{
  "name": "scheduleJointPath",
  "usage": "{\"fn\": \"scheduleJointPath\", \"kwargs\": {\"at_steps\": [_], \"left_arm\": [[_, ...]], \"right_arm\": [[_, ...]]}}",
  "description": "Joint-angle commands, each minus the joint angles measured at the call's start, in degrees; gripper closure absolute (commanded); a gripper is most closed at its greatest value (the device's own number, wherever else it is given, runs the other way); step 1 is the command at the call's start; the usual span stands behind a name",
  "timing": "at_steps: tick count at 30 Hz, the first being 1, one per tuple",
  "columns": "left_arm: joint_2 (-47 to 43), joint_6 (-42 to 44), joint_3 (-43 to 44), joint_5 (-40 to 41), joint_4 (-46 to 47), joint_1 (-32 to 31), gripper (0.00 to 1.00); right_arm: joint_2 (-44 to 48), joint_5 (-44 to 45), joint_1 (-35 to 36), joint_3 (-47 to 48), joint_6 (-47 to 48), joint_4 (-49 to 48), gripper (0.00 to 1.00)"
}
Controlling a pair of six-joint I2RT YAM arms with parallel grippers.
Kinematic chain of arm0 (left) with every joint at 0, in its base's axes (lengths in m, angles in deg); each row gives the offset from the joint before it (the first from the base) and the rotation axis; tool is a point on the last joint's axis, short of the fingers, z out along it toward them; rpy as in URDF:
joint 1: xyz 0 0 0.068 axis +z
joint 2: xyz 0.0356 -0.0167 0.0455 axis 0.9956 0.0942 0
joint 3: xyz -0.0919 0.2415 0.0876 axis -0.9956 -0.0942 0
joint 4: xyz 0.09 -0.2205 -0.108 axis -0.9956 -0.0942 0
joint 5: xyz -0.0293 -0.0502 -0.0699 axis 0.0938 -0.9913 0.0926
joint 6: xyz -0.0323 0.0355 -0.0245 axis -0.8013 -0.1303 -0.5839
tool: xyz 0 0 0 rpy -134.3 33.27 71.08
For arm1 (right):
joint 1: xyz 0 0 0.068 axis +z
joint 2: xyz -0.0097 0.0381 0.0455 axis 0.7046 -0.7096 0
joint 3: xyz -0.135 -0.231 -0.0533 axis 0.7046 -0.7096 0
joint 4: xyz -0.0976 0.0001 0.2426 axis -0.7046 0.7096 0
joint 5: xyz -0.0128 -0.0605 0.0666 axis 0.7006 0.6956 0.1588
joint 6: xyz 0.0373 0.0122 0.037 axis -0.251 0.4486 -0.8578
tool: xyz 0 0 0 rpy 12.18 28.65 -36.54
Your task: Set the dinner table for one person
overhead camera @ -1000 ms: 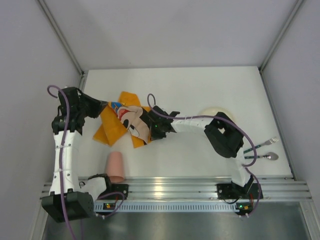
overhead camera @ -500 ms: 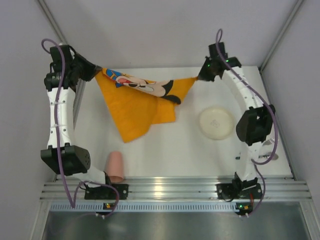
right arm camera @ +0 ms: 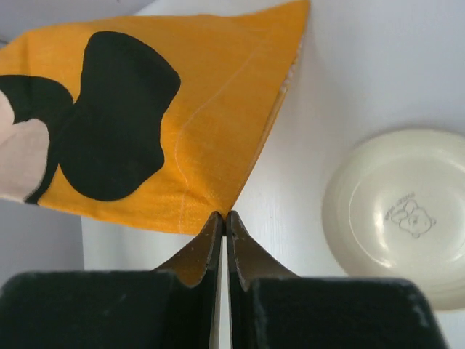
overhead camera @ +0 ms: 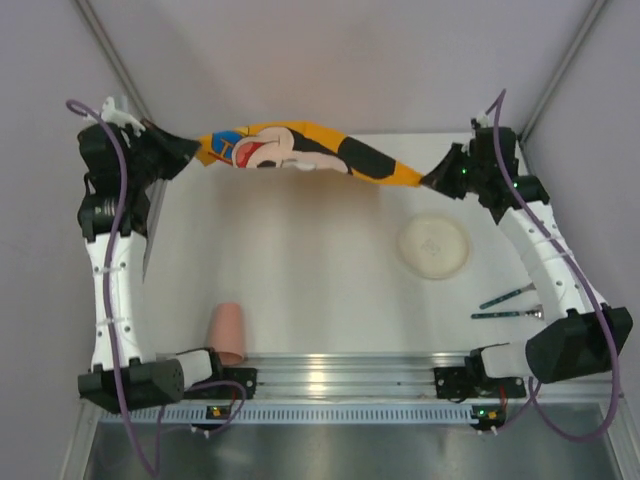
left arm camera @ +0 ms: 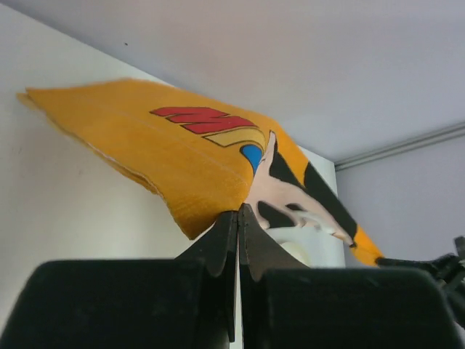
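Note:
An orange cartoon-mouse placemat [overhead camera: 300,150] [left arm camera: 174,153] [right arm camera: 145,123] hangs stretched in the air above the far part of the white dinner table [overhead camera: 330,280]. My left gripper [overhead camera: 192,150] [left arm camera: 238,212] is shut on its left corner, high at the far left. My right gripper [overhead camera: 430,180] [right arm camera: 223,216] is shut on its right corner at the far right. A cream plate [overhead camera: 434,246] [right arm camera: 399,218] lies on the table at the right. A pink cup [overhead camera: 227,334] lies on its side near the front left. Two pieces of cutlery [overhead camera: 505,305] lie at the front right.
A silver aluminium rail [overhead camera: 340,375] runs along the table's near edge, with both arm bases bolted to it. Grey walls close in the table on the left, right and far sides.
Both grippers have lifted the placemat off the table and pulled its corners apart, left arm to the far left, right arm to the far right. The cloth is now taut in the air.

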Motion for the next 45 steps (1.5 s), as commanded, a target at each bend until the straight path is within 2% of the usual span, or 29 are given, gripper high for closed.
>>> {"fn": "scheduleJointPath", "kwargs": {"at_steps": [1, 4, 6, 7, 9, 10, 11, 13, 14, 15, 17, 19, 22, 24, 26, 29, 30, 31, 34, 35, 36, 37, 38, 41, 45], "left_arm": [[-9.14, 3.39, -18.89, -0.37, 4.13, -0.09, 1.00], [-15.48, 1.81, -33.16, 5.05, 5.73, -0.09, 1.00], [-17.86, 1.19, -37.77, 12.76, 2.50, 0.09, 0.98], [-17.95, 1.10, -40.75, 14.81, 0.82, 0.09, 0.89], [-17.60, 0.57, -42.62, 17.89, -3.14, 0.17, 0.81], [-16.82, -0.04, -43.32, 19.65, -4.46, 0.35, 0.58], [-16.46, -0.39, -43.33, 20.36, -5.69, 0.35, 0.45], [-16.63, -0.57, -42.63, 22.37, -8.15, 0.53, 0.26], [-16.98, -0.66, -42.11, 22.65, -8.95, 0.61, 0.09], [-17.42, -0.57, -41.58, 24.48, -9.30, 0.53, 0.02], [-18.74, -0.31, -39.21, 26.94, -10.71, 0.62, 0.02], [-19.44, -0.22, -36.84, 27.66, -11.24, 0.62, 0.02], [-19.01, 0.04, -35.95, 23.98, -8.62, 0.70, 0.02], [-18.13, -0.83, -37.43, 18.73, -6.42, 0.70, 0.07], [-16.29, -1.88, -38.93, 15.11, -2.65, 0.70, 0.11], [-13.21, -3.64, -41.66, 9.65, 1.05, 0.53, 0.21], [-12.42, -3.82, -42.10, 8.69, 2.20, 0.44, 0.26], [-10.41, -3.56, -42.45, 8.24, 2.38, 0.44, 0.36], [-6.46, -2.59, -42.10, 5.35, 2.30, -0.26, 0.52], [-5.57, -2.68, -42.10, 5.16, 2.21, -0.79, 0.55], [-5.04, -2.77, -42.10, 5.07, 2.38, -1.49, 0.57], [-4.16, -2.42, -41.93, 5.68, 2.38, -2.89, 0.58], [-3.80, -2.42, -42.01, 6.04, 2.38, -3.60, 0.60], [-2.57, -1.28, -42.45, 7.27, 1.16, -4.66, 0.68], [-1.08, 1.79, -42.28, 10.17, -1.65, -4.66, 0.76]], "right_arm": [[5.09, -2.87, 0.96, -18.46, -1.80, -9.68, 1.00], [6.33, -3.50, 2.37, -27.72, -0.93, -12.07, 1.00], [4.67, -4.11, 3.07, -30.56, 0.04, -13.39, 1.00], [3.96, -5.24, 3.60, -32.57, 0.57, -13.92, 1.00], [2.20, -6.57, 4.83, -33.99, 1.27, -15.06, 1.00], [1.85, -7.70, 5.18, -34.61, 1.71, -15.06, 1.00], [1.76, -8.41, 5.53, -34.87, 1.98, -14.89, 1.00], [2.54, -9.82, 6.24, -35.75, 1.80, -14.36, 0.98], [3.24, -10.26, 6.41, -36.10, 1.80, -14.10, 0.73], [5.08, -10.61, 6.68, -36.54, 1.72, -12.97, 0.52], [6.84, -11.06, 7.03, -36.55, 2.24, -11.12, 0.21], [9.92, -11.32, 7.47, -36.63, 3.81, -8.57, 0.00], [12.91, -10.62, 7.47, -35.76, 5.75, -6.19, 0.00], [13.27, -9.39, 7.47, -34.45, 6.02, -6.10, 0.00], [11.70, -9.03, 7.30, -32.78, 5.85, -6.97, 0.00], [4.42, -10.09, 7.12, -26.99, 5.41, -9.35, 0.00], [-0.13, -10.26, 7.12, -22.96, 5.32, -9.87, 0.02], [-2.79, -10.61, 7.12, -20.66, 5.49, -10.23, 0.06], [-13.69, -10.88, 6.59, -10.12, 6.63, -10.76, 0.58], [-16.58, -11.14, 6.33, -7.48, 6.64, -10.76, 0.83], [-22.36, -11.93, 5.89, -2.41, 6.64, -10.67, 0.95], [-25.29, -13.85, 5.80, 0.08, 6.46, -10.58, 1.00], [-30.88, -14.65, 5.80, 2.37, 6.20, -10.67, 1.00], [-38.21, -16.77, 5.89, 10.10, 4.01, -10.41, 1.00], [-47.02, -13.53, 6.68, 16.70, 2.25, -10.23, 1.00]]}}
